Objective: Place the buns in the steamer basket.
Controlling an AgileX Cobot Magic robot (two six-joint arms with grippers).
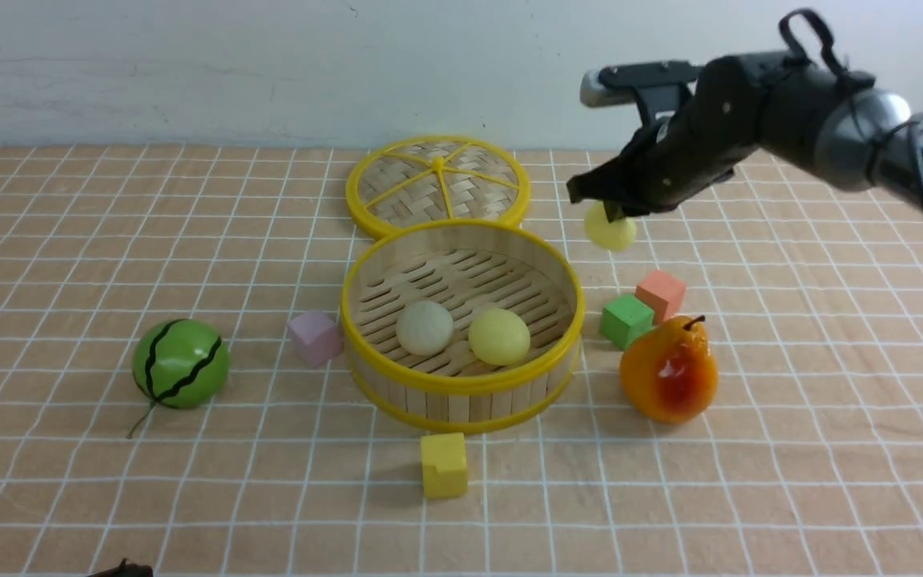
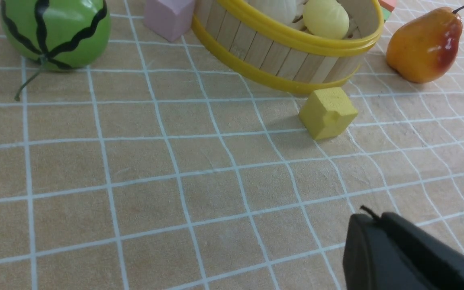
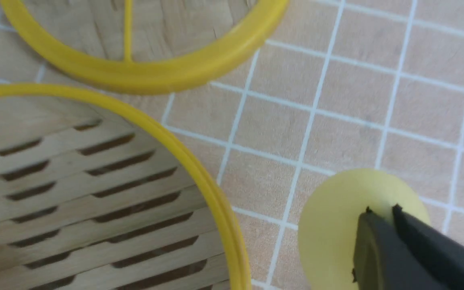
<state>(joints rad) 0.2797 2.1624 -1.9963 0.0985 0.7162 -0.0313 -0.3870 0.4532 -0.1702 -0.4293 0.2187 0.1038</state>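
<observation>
Step in hand: pick-up of the third bun (image 1: pixel 610 231), pale yellow, outside the steamer basket (image 1: pixel 461 385), just off its far right rim and right of the lid (image 1: pixel 437 186).

Right pincer (image 1: pixel 612 213) down on the crown of that bun, tips drawn together, nipping the soft top. Truly gripped, and already clear of the counter (image 1: pixel 69 240).

Left pincer (image 2: pixel 371 217) closed, empty, parked at the near left, well apart from everything.

Next move, as judged: lift above the yellow rim, carry left and nearer over the slatted floor, lower into the free far part, release. Steady travel advised, given so shallow a hold on a soft ball.

Count:
- Buns, 3: off-white bun (image 1: pixel 425 327) and pale yellow bun (image 1: pixel 499 336) side by side on the basket floor; third outside.
- Steamer basket, 1.
- Lid, 1, flat, just behind the basket.
- Cubes, 4: pink cube (image 1: pixel 314 337) just beside the basket's left wall; yellow cube (image 1: pixel 444 465) near its front; green cube (image 1: pixel 626 320) and orange cube (image 1: pixel 661 294) together at right.
- Watermelon ball (image 1: pixel 181 363), 1, near left.
- Pear (image 1: pixel 668 369), 1, right, just beside the green cube.
</observation>
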